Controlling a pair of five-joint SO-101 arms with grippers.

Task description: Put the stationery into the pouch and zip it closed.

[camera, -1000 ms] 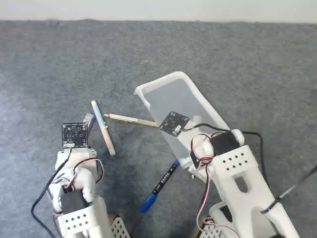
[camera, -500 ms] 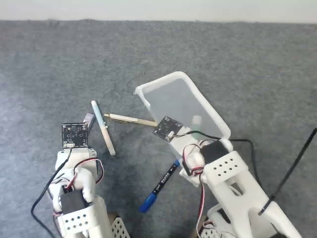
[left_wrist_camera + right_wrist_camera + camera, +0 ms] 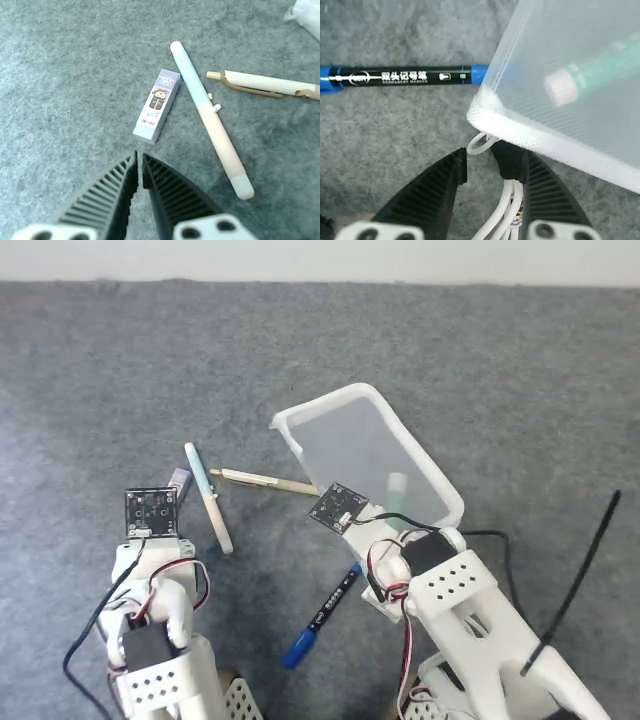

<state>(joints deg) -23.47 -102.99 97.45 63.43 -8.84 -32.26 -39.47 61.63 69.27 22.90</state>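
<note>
A translucent white pouch (image 3: pixel 360 455) lies mid-table with a green and white stick (image 3: pixel 397 485) inside it. In the right wrist view my right gripper (image 3: pixel 482 155) stands open at the pouch's near corner (image 3: pixel 487 112). The white zipper pull ring (image 3: pixel 481 143) sits just ahead of its tips. A black marker with a blue cap (image 3: pixel 405 77) lies beside that corner. My left gripper (image 3: pixel 139 160) is shut and empty, just short of a small lilac eraser box (image 3: pixel 157 105). Beyond the box lie a blue and cream highlighter (image 3: pixel 210 118) and a cream pen (image 3: pixel 265 85).
Everything rests on grey carpet-like cloth (image 3: pixel 110 370). In the high view the highlighter (image 3: pixel 208 498) and cream pen (image 3: pixel 265 481) lie between the two arms, and the marker (image 3: pixel 325 613) lies close to the right arm's base. A black cable (image 3: pixel 580 590) hangs at the right.
The right arm has drawn back toward the table's near side and a little left, along the pouch's edge. The green stick inside the pouch now shows. The left arm has not moved.
</note>
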